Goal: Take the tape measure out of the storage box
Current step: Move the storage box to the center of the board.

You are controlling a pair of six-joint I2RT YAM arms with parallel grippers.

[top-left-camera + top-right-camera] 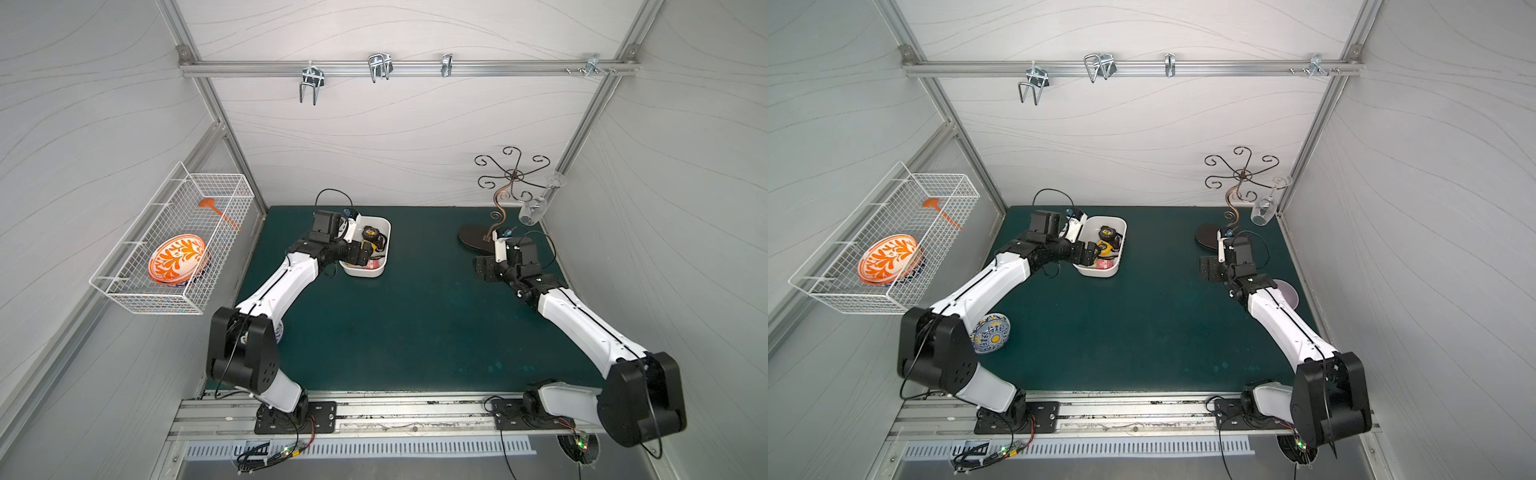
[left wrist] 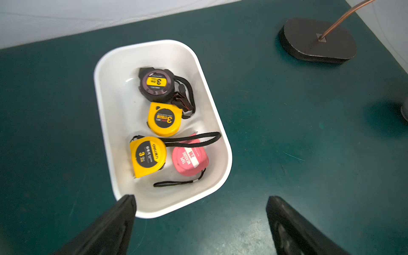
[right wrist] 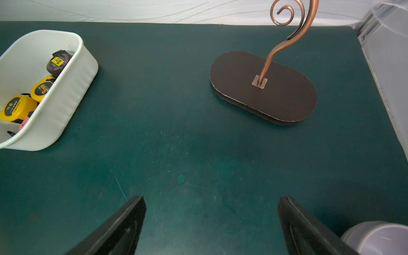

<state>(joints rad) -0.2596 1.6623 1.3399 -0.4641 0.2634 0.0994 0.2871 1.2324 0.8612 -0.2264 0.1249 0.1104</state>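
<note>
Left wrist: four tape measures inside storage box; left jaws spread wide.

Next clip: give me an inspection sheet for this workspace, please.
Surface: green mat, lightly scuffed.
Job's things: storage box holds four tape measures: black, yellow, yellow, pink; none lifted.
Clutter: glass stand with hanging wine glass, lilac bowl, blue patterned bowl.
Grippers: left gripper above the box's edge, jaws open, empty; right gripper above bare mat, jaws open, empty.
Cables: black cable loop at each wrist.
Surroundings: wire basket holding orange plate on side wall; hooks on rear rail.
</note>
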